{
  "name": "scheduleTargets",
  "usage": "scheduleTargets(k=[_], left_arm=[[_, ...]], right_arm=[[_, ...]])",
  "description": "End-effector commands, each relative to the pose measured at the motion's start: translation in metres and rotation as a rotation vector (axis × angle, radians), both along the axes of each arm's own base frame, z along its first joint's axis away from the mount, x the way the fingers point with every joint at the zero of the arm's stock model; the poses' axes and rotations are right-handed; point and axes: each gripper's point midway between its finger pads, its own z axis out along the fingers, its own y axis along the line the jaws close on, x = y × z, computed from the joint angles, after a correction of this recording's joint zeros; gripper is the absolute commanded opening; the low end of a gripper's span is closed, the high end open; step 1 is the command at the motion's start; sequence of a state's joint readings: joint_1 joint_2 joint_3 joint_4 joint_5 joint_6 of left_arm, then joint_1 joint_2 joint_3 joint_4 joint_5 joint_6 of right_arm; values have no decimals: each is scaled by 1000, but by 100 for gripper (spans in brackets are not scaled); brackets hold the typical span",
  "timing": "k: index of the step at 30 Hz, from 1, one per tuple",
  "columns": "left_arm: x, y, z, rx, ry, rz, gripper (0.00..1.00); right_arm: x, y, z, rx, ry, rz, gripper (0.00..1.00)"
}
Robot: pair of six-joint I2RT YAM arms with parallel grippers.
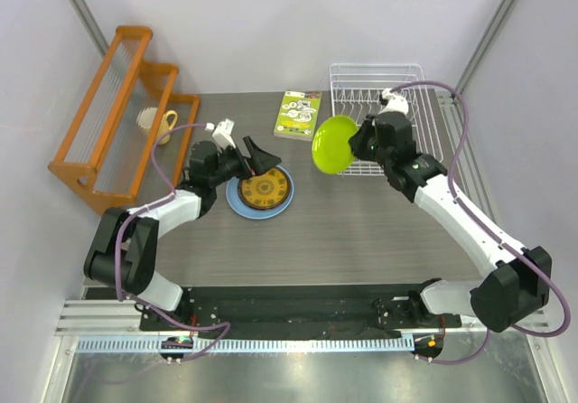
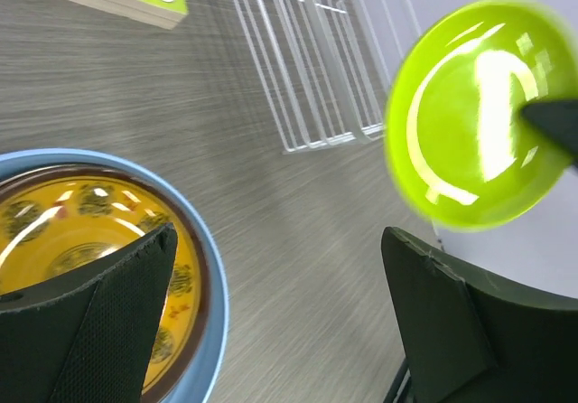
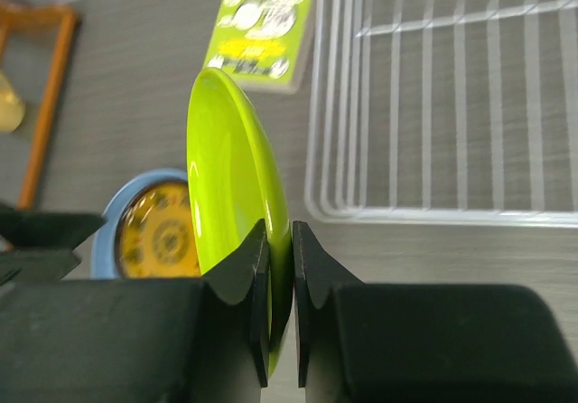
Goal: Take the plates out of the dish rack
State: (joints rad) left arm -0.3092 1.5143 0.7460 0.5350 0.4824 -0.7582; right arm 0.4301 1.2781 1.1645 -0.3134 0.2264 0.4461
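I have my right tool [image 3: 280, 240] clamped on the lime-green plate [image 1: 335, 145], aloft between the empty-looking dish rack [image 1: 361, 82] and the yellow plate [image 1: 265, 187] stacked on the blue plate [image 1: 237, 202]. My left tool [image 2: 278, 236] gapes wide above them.

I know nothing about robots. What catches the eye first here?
The lime-green plate, pinched on edge in mid-air by the right claw, just left of the white wire dish rack. Further left, a yellow patterned plate lies stacked over a light-blue plate, with the left claw open over them.
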Motion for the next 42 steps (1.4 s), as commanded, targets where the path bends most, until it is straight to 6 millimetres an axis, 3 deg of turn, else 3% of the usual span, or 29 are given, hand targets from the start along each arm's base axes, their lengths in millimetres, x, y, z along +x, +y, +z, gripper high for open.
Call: scheduleTargets(k=[1, 8, 17, 21, 24, 26, 27, 29, 30, 31, 33, 37, 42], left_arm=[[-3, -18, 28, -116, -90, -52, 93], [-7, -25, 28, -138, -103, -62, 92], [-10, -31, 16, -149, -87, -70, 84], [-9, -33, 12, -153, -86, -75, 70], [-9, -34, 5, -148, -71, -77, 33], [-9, -33, 2, -140, -72, -75, 21], [-9, -33, 1, -138, -73, -78, 10], [-10, -34, 0, -133, -74, -83, 2], [-11, -33, -1, -132, -72, -80, 0], [-10, -32, -2, -128, -71, -76, 0], [-9, -29, -5, -106, -66, -61, 0], [-5, -17, -14, -14, -50, -4, 0], [1, 16, -31, 133, -11, 120, 0]], right_arm=[[-13, 50, 22, 266, -59, 161, 12], [-25, 79, 0, 377, -10, 239, 12], [-31, 106, -10, 516, 1, 319, 12], [-33, 115, -10, 577, 2, 355, 12], [-36, 121, -19, 620, 24, 374, 12], [-36, 122, -25, 619, 36, 375, 13], [-35, 121, -29, 615, 48, 364, 19], [-33, 121, -33, 612, 60, 355, 29], [-32, 121, -37, 607, 71, 347, 34], [-32, 120, -39, 606, 77, 342, 45], [-30, 117, -44, 586, 81, 324, 51], [-27, 106, -50, 512, 86, 271, 56], [-27, 89, -52, 423, 65, 219, 57]])
